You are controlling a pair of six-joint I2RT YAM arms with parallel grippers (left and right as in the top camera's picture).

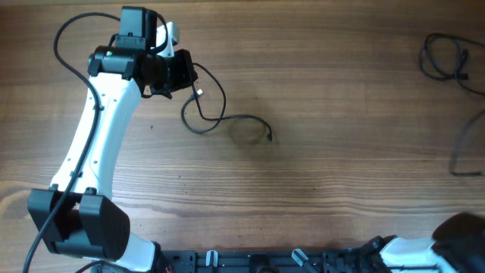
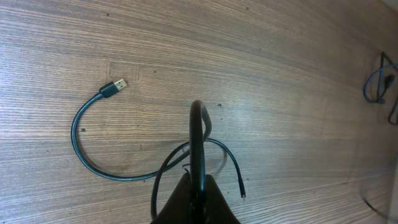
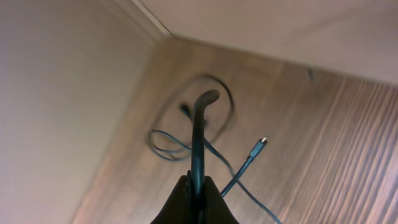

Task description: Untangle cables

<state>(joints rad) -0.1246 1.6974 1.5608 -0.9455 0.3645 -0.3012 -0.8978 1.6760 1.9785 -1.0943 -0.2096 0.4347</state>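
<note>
One thin black cable (image 1: 220,121) lies on the wooden table, just right of my left gripper (image 1: 188,76). In the left wrist view this cable (image 2: 84,146) runs from a USB plug (image 2: 113,88) in a wide curve behind my shut left gripper (image 2: 198,109) to a small end plug (image 2: 242,194). The cable is held between those fingers. More cables (image 1: 445,62) lie tangled at the far right. The right wrist view shows them as a blurred coil (image 3: 214,93) with a plug (image 3: 261,142) beyond my shut right gripper (image 3: 207,98), which holds a black cable.
My white left arm (image 1: 98,144) stretches from the front left toward the back. The right arm's base (image 1: 455,239) sits at the front right corner. Another dark strand (image 1: 466,152) lies by the right edge. A table edge (image 3: 152,22) runs near the coil.
</note>
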